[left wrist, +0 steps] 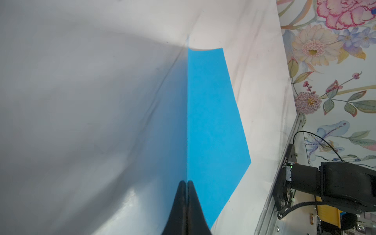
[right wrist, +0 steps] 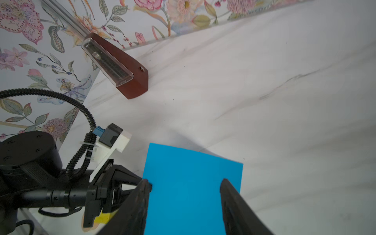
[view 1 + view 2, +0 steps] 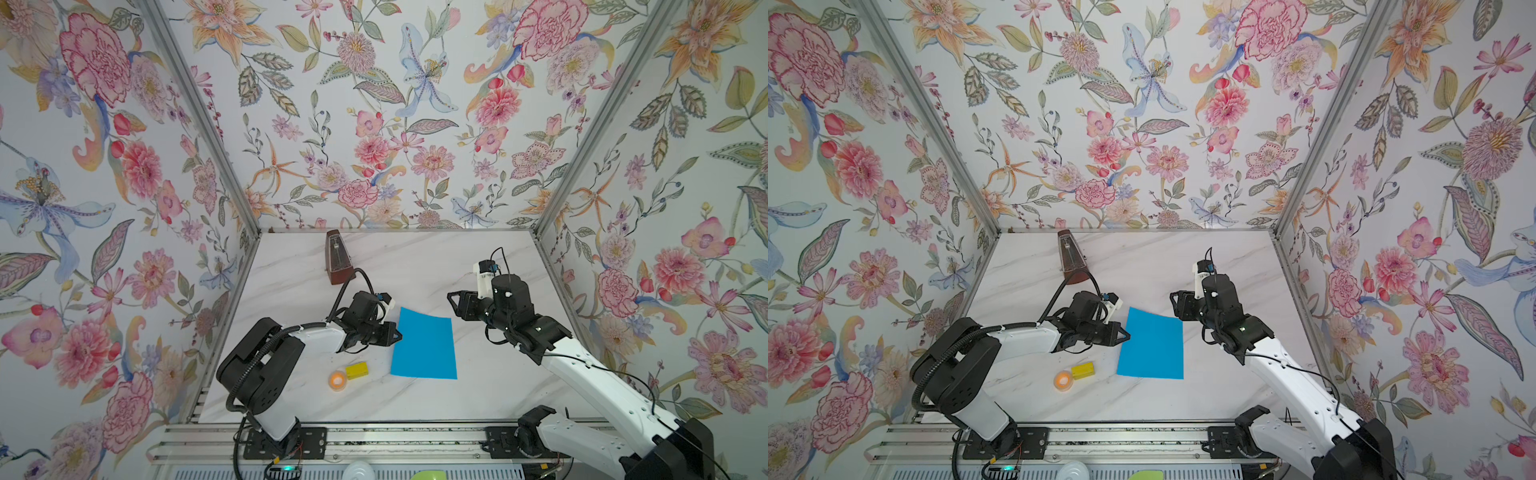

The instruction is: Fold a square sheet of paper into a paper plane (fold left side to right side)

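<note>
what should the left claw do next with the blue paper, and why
Probably keep the left edge of the blue sheet pinched in the shut left claw and move the sheet with it, then let go. Its tip sits right at that edge, while the right claw is open near the far right corner, holding nothing, so moving the sheet by its held left edge seems next.

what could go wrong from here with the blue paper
1. The left gripper's jaws are shut at the blue paper's left edge, while the right gripper hangs open, clear of it. With nothing else pinning it, a tug may pull the sheet askew.
2. The yellow block and orange tape roll lie near the left arm; a sweep back could knock them.
</note>
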